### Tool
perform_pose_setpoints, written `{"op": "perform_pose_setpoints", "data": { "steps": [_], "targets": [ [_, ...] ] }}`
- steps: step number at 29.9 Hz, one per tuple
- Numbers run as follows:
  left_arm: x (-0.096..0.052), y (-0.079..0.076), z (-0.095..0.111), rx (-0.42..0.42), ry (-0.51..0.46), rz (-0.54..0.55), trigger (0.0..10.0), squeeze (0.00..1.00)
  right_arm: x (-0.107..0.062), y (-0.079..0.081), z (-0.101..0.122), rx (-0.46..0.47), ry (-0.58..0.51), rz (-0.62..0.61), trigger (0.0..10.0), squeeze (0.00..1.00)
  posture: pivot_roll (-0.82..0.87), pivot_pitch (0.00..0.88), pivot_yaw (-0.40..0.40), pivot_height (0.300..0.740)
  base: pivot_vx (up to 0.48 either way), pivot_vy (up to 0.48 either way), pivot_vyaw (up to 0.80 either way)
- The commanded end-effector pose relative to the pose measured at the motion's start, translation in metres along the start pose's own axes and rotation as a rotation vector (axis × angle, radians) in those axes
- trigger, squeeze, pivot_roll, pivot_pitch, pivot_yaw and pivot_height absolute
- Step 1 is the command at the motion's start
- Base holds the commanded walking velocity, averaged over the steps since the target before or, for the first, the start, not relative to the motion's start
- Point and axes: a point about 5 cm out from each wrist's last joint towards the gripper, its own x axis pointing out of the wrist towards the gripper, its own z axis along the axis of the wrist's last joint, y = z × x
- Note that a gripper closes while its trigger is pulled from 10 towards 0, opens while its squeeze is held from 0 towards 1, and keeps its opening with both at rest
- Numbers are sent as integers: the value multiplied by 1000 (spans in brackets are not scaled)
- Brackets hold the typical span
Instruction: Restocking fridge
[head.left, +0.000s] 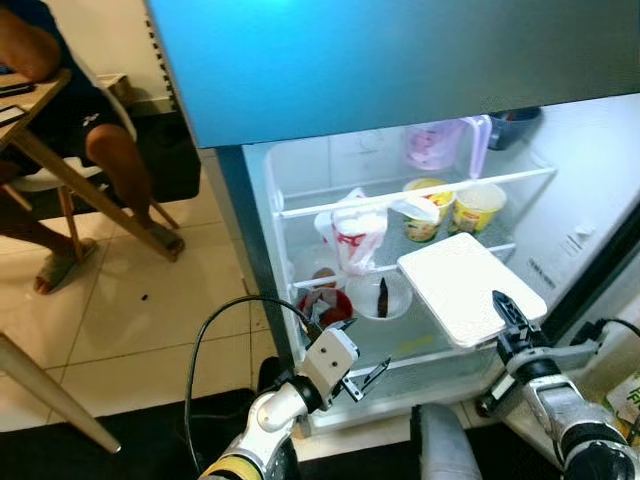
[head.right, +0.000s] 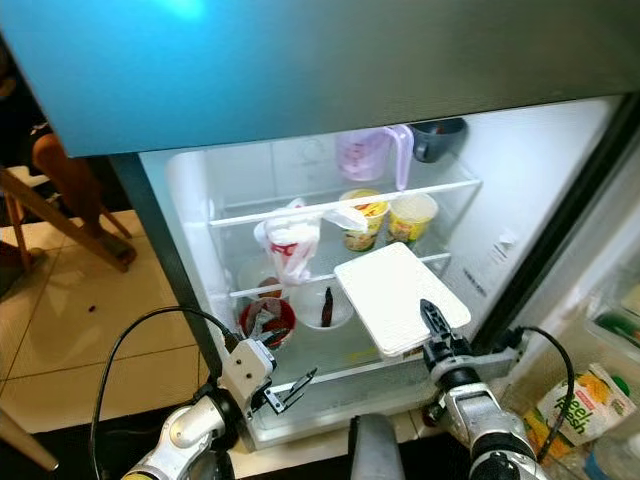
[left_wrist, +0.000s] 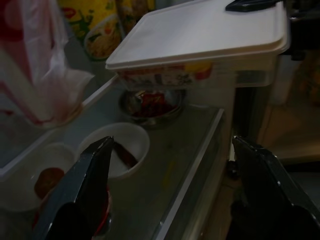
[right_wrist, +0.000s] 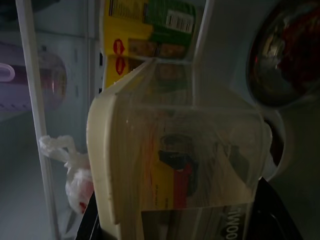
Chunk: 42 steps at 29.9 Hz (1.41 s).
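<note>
- Right now the right claw (head.left: 512, 318) is clamped on the near edge of a flat rectangular plastic box with a cream-white lid (head.left: 465, 287), one black finger lying on top of the lid.
- That box is held level, its far end over the lower glass shelf (head.right: 345, 350) of the open fridge, its near end out past the shelf's front edge.
- The left claw (head.left: 365, 381) hangs low before the fridge's front edge, its two black fingers spread apart and holding nothing.
- On the lower shelf sit a small white bowl with a dark strip in it (head.left: 381, 296), a red-rimmed bowl of foil-wrapped bits (head.left: 324, 306) just beside it, and a metal bowl of red food (left_wrist: 151, 104) under the held box.
- A knotted white plastic bag with red print (head.left: 356, 232) stands on the middle shelf, with two yellow instant-noodle cups (head.left: 455, 208) near it.
- A translucent lilac jug (head.right: 372, 153) stands on the shelf above, beside a dark blue cup (head.right: 437, 137).
- Off to the robot's left, a person's bare legs in sandals (head.left: 95, 190) rest on the tiled floor (head.left: 150, 320) beside a wooden counter (head.left: 40, 120).
- A juice carton (head.right: 583, 403) lies at the right, by the fridge door.
</note>
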Motion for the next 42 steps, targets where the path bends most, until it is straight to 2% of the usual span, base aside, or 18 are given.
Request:
{"op": "perform_pose_setpoints", "data": {
  "steps": [1, 8, 11, 27, 38, 42],
  "targets": [
    [-3, 1, -2, 2, 6, -3, 10000, 0, 3, 7, 3, -5, -10, 54, 10000, 0, -128, 0, 4, 585, 0, 0, 0],
    [-1, 0, -1, 3, 3, -8, 10000, 0, 5, 6, 3, -7, -39, 35, 10000, 0, -127, 0, 6, 585, 0, 0, 0],
    [-1, 1, -1, 4, 2, -12, 10000, 0, 11, 9, 5, 6, -99, 18, 10000, 0, -127, 0, 8, 585, 0, 0, 0],
    [-2, -1, 0, 6, -3, -22, 10000, 0, 26, 14, -5, 41, -125, 7, 10000, 0, -105, 0, 10, 585, 0, 0, 0],
    [-8, -1, -2, 9, 0, -25, 10000, 0, 30, 22, 2, 91, -181, 51, 10000, 0, -86, 3, 17, 585, 0, 0, 0],
    [-9, -1, -3, 8, 2, -24, 10000, 0, 30, 24, 2, 89, -168, 72, 10000, 0, -85, 6, 19, 585, 0, 0, 0]
  ]
}}
